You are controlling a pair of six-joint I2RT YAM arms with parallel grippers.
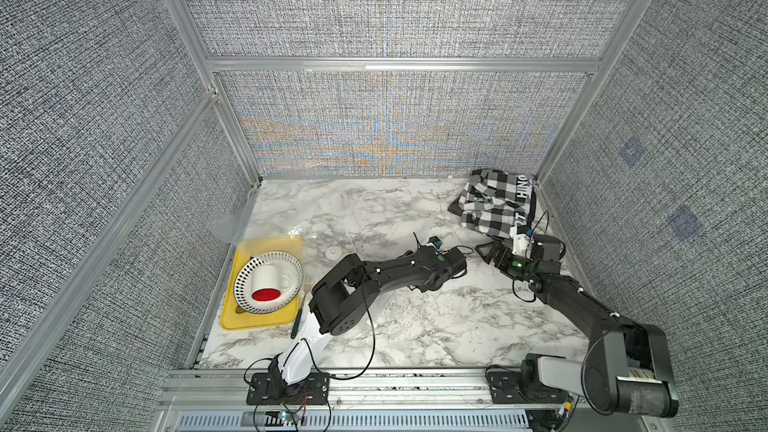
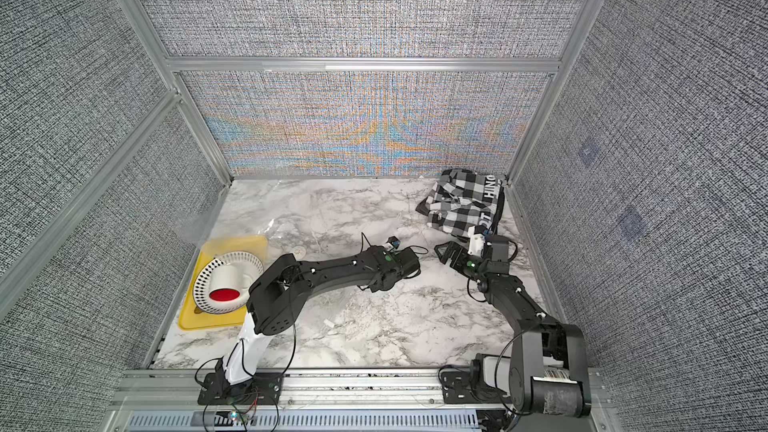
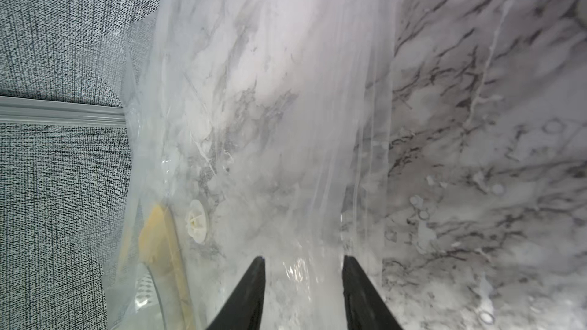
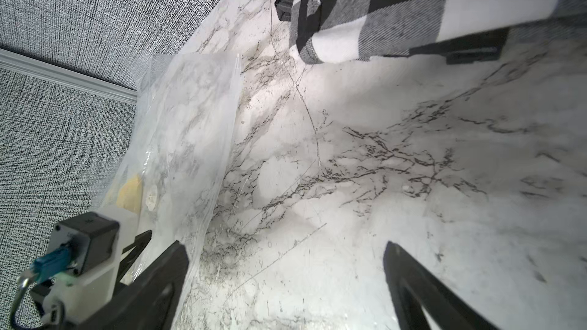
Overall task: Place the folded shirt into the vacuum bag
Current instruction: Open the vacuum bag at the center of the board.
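Note:
The vacuum bag (image 3: 286,122) is a clear crinkly sheet lying flat on the marble table, with its round white valve (image 3: 197,221) close to my left gripper (image 3: 303,258). The jaws stand apart with the bag's film between them. In both top views the bag (image 1: 316,230) spreads from the left wall, valve (image 1: 333,252) up. The folded shirt (image 1: 494,205), black-and-white checked, lies in the back right corner. My right gripper (image 4: 283,244) is open and empty just in front of the shirt (image 4: 413,4), beside the bag's edge (image 4: 222,141).
A yellow tray (image 1: 232,317) at the left holds a dotted plate (image 1: 249,272) and a white cup (image 1: 270,280) with a red inside; the bag overlaps its far end. A green-handled utensil (image 1: 297,322) lies beside it. Fabric walls close in three sides.

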